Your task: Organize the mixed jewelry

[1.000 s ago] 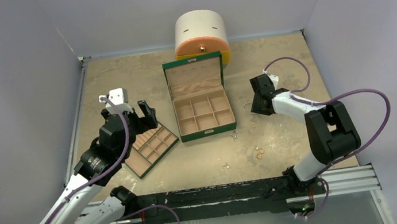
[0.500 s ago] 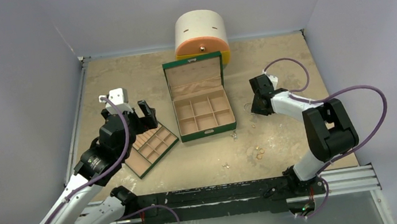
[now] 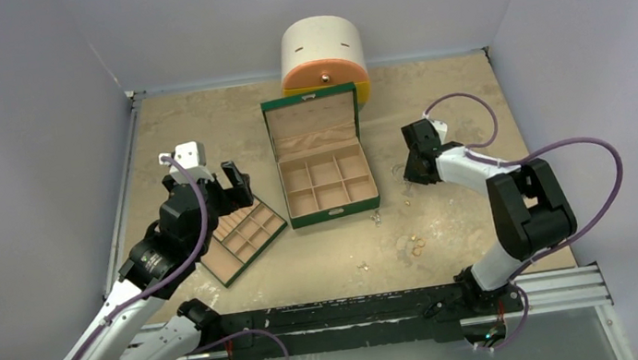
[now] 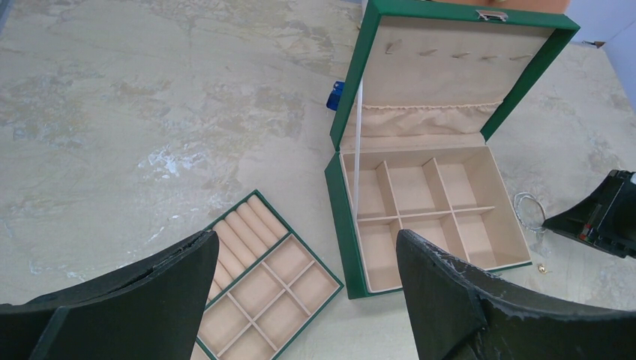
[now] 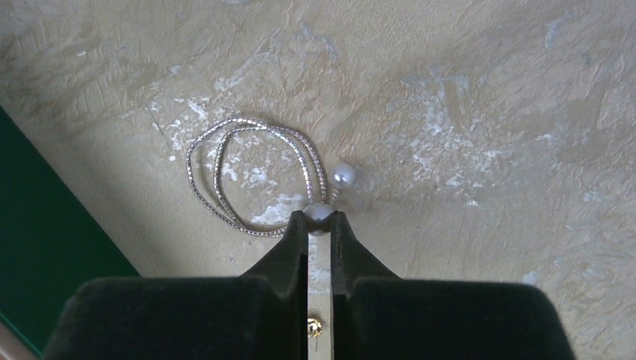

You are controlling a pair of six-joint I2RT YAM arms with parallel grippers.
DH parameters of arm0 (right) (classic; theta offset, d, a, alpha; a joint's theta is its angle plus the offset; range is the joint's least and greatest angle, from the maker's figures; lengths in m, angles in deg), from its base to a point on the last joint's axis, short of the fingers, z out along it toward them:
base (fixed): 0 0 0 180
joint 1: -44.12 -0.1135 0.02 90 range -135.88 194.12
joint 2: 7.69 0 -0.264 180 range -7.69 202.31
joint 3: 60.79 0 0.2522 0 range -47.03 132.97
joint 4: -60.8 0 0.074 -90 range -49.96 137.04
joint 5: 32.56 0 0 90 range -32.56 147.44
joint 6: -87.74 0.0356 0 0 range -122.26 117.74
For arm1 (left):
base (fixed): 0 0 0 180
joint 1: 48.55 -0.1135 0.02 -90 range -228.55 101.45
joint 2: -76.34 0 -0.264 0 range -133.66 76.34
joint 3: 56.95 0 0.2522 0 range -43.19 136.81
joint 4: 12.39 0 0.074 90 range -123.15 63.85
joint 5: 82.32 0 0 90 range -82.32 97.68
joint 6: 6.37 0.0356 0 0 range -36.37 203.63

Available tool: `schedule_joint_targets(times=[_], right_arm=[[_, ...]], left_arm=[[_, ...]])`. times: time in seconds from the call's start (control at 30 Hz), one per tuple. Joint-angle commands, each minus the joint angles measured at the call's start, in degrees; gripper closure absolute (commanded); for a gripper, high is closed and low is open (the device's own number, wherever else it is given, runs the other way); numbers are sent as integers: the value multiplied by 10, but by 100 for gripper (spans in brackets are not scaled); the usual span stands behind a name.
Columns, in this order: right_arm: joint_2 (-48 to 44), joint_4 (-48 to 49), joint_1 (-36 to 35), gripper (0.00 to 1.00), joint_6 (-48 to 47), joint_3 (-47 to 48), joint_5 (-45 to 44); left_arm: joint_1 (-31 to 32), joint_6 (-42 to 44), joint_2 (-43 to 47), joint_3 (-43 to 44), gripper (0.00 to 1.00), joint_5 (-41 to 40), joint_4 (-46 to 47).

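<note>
Silvery bracelet (image 5: 303, 163), pearl bead (image 5: 318, 214) — right jaws pinching

We see an open green box (image 3: 320, 157) mid-frame on the desk (image 3: 196, 122). A tan tray (image 3: 245, 236) lies lower left, below the left hand (image 3: 225, 190). The right hand (image 3: 411, 173) is down just right of the box, with jewelry (image 3: 417, 244) scattered below.

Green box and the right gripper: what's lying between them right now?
The silver bangle lies there, beside the green box, seen in left wrist view. Right wrist view shows the right gripper pinching its pearl bead.
</note>
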Motion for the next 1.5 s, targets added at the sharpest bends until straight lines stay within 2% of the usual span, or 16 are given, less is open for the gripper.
schedule_joint_targets(times=[0.0,0.3,0.47,0.77,0.93,1.2,1.47], right_arm=[[-37,-16,2,100,-7,6,5],[-123,-50,2,100,-40,22,-15],[-174,-66,1,100,-62,38,12],[-218,-107,-55,100,-69,90,29],[-192,-125,-138,100,-63,133,-12],[-97,-134,-240,100,-67,198,-51],[-2,-132,-288,100,-70,267,-66]], left_arm=[[-4,-6,8,20,12,-3,17],[-4,-6,11,20,12,-1,16],[-4,-6,14,20,12,0,18],[-4,-6,18,20,12,2,17],[-4,-7,19,20,12,4,18],[-4,-7,20,20,12,3,18],[-4,-7,18,19,12,3,19]])
